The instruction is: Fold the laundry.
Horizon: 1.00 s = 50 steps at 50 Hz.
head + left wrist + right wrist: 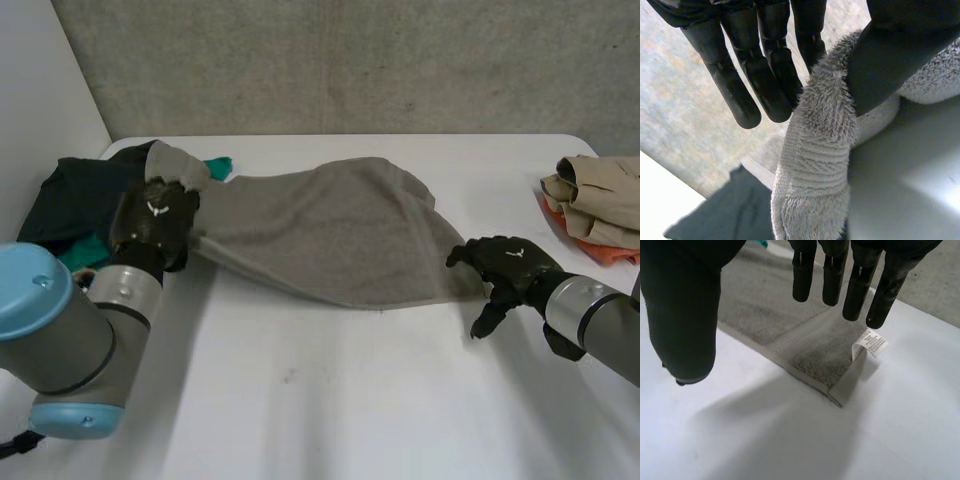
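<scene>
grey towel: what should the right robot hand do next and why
Probably lower the right robot hand and pinch the near corner of the grey towel. That hand is open and hovers over the corner by the white label, while the left robot hand pinches the opposite end.

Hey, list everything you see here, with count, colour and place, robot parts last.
towel: one, grey, spread across mid-table
label: one, white, on the towel's corner by the right hand's fingertips
dark garment: one, blackish green, table's far left
teal cloth: one, teal, beside the dark garment
beige garment: one, beige, far right
orange cloth: one, orange, under the beige garment
table: one, white
left hand: one, black, pinching the towel's left end
right hand: one, black, open at the towel's right corner
</scene>
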Motion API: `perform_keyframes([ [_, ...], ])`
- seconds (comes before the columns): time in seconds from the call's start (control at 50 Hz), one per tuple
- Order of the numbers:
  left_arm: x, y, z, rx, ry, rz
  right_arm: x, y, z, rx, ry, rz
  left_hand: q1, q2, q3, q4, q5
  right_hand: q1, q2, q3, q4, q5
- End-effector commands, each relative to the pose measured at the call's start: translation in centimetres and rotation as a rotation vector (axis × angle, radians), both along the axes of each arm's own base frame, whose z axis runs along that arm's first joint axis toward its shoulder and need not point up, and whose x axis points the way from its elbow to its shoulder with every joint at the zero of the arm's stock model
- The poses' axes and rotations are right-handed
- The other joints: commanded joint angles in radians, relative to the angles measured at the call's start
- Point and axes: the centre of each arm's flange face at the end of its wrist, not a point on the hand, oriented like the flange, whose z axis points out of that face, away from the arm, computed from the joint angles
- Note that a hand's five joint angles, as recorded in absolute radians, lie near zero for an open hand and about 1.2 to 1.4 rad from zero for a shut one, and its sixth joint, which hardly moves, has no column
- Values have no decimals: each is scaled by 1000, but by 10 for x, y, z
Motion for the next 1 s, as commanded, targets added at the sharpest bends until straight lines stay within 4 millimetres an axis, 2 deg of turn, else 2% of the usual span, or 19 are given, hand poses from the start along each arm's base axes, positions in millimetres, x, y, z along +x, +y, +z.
perform_keyframes([
  [0.02,-15,19,48,-72,31,-65,10,9,2,92,-155,-42,228,195,200,193,252,-48,-106,-93,-84,-88],
  [0.08,-24,29,67,-97,46,-99,31,21,8,138,-273,-34,228,195,200,193,252,-156,-213,-200,-191,-196],
  [0.18,-27,38,87,-129,62,-116,60,36,17,199,-456,-37,228,195,200,193,252,-156,-213,-200,-191,-196],
  [0.26,-31,43,103,-171,84,-133,95,52,19,199,-546,-34,228,195,200,193,252,-156,-213,-200,-191,-196],
  [0.3,-32,46,112,-194,96,-140,105,54,12,189,-542,-38,228,195,200,193,252,-156,-213,-200,-191,-196],
  [0.34,-32,47,116,-207,102,-142,118,57,-3,178,-523,-53,228,195,200,193,252,-156,-213,-200,-191,-196],
  [0.42,-33,47,125,-231,116,-145,128,50,-17,166,-504,-94,228,195,200,193,252,-156,-213,-200,-191,-196],
  [0.5,-32,50,135,-254,128,-145,128,41,-28,139,-480,-118,228,195,200,193,252,-122,-180,-167,-158,-162],
  [0.58,-29,54,145,-277,147,-145,122,23,-25,63,-458,-160,228,195,200,193,252,150,93,106,115,111],
  [0.68,-25,59,156,-293,181,-146,80,-26,-24,-55,-332,-262,228,195,200,193,252,391,334,347,356,352],
  [0.72,-23,62,161,-300,195,-146,70,-34,-29,-72,-271,-271,228,195,200,193,252,479,422,435,444,439],
  [0.78,-20,64,166,-303,213,-148,60,-38,-36,-58,-209,-270,228,195,200,193,252,702,645,658,667,663],
  [0.82,-19,64,167,-306,218,-146,55,-40,-37,-38,-207,-272,228,195,200,193,252,1065,1007,1020,1029,1025],
  [0.92,-18,64,164,-296,215,-141,50,-43,-31,-6,-222,-230,228,195,200,193,252,1066,1009,1021,1031,1026],
  [1.0,-15,61,159,-282,206,-129,39,-49,-11,-16,-236,-198,228,195,200,193,252,1066,1009,1021,1031,1026],
])
